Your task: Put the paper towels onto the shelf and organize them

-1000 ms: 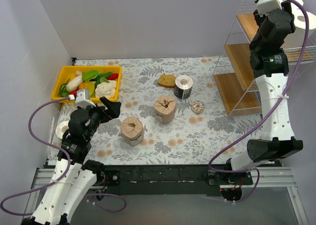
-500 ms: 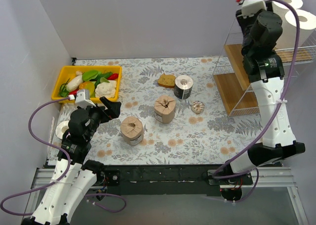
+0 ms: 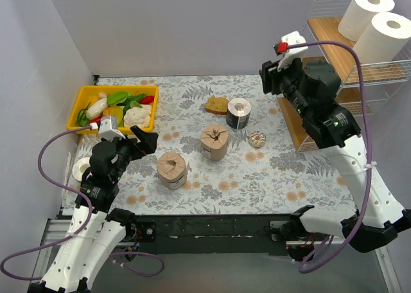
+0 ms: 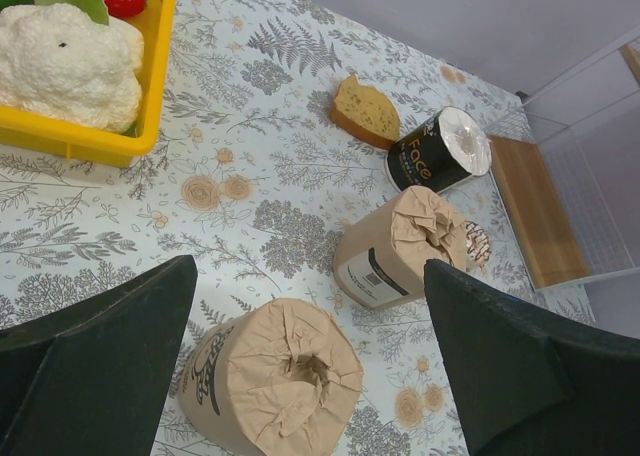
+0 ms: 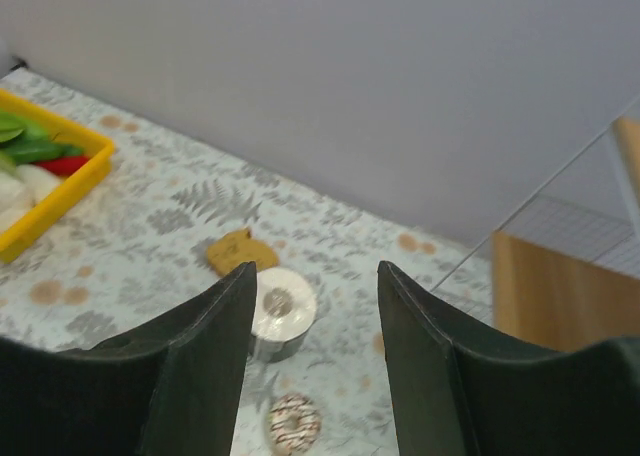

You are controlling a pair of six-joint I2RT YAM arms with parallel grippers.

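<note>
Up on the shelf [image 3: 329,41], top board, two white paper towels [image 3: 371,11] stand side by side. Just left of the shelf hangs the right gripper [image 5: 315,274], jaws spread, empty. Farther left, three more rolls [image 3: 214,142] on the table [image 3: 282,171]; left gripper [image 4: 308,268] gapes wide, holding nothing.

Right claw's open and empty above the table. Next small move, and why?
Probably move the right claw left and down toward the middle brown-wrapped roll. The claw is open and empty, and that upright roll is still on the table. Two white rolls already stand on the shelf.
</note>
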